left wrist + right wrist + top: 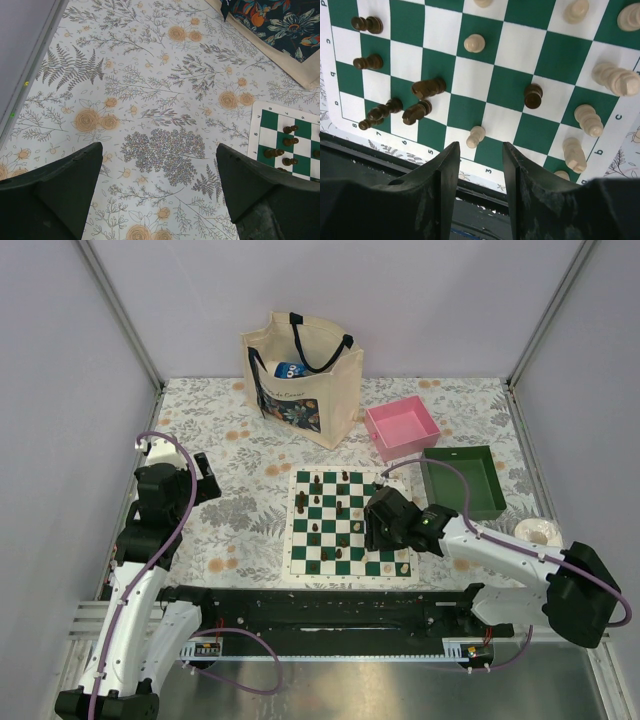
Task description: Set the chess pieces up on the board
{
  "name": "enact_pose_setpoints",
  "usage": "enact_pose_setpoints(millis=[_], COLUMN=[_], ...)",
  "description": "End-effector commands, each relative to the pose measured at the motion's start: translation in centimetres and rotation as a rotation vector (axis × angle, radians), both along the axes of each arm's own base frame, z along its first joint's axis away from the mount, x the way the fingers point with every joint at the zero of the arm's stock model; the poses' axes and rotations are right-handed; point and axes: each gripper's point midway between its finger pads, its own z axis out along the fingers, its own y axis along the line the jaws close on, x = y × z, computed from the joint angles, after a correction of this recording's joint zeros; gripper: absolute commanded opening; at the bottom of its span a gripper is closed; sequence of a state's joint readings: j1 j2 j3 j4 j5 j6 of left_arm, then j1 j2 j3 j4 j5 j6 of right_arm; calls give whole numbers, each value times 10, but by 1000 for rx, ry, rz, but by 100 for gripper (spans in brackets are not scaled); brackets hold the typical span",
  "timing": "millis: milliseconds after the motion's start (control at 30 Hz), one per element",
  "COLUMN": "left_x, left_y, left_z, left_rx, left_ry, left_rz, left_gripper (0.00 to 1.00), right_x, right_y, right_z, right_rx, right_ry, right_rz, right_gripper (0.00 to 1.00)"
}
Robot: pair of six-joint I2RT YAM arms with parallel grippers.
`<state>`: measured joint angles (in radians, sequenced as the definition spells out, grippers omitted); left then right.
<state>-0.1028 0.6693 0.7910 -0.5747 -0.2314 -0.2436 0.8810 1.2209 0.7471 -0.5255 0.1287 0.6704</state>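
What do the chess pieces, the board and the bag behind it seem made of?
Dark chess pieces: probably varnished wood, glossy brown with turned rings. Pale chess pieces: cream, matte; wood or plastic, unclear. Board: thin flat printed sheet, slight sheen, perhaps vinyl or card. Tote bag: beige fabric, likely canvas, soft creased sides.

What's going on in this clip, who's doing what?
The right gripper hovers over the board, fingers apart and empty, just short of a cream pawn near the board's edge. The left gripper hangs open over the floral tablecloth beside the board, holding nothing. Dark pieces and cream pieces are scattered across the squares rather than lined up in starting rows, so the setup looks unfinished.
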Motion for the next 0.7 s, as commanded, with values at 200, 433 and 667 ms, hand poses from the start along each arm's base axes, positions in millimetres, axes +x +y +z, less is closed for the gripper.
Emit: enact_pose_setpoints(millis=[200, 433, 667], left_x=[5, 4, 4], left_y=[-3, -2, -2], left_z=[12, 12, 13], left_rx=[-17, -15, -17], left_ry=[-48, -48, -52], left_rz=[-10, -6, -8], left_gripper=[99, 99, 99], right_x=[28, 49, 40], right_y=[17, 7, -11], right_z=[24, 32, 12], right_rx=[23, -98, -137], right_ry=[-125, -167, -118], right_rz=[-3, -62, -111], right_gripper=[48, 48, 48])
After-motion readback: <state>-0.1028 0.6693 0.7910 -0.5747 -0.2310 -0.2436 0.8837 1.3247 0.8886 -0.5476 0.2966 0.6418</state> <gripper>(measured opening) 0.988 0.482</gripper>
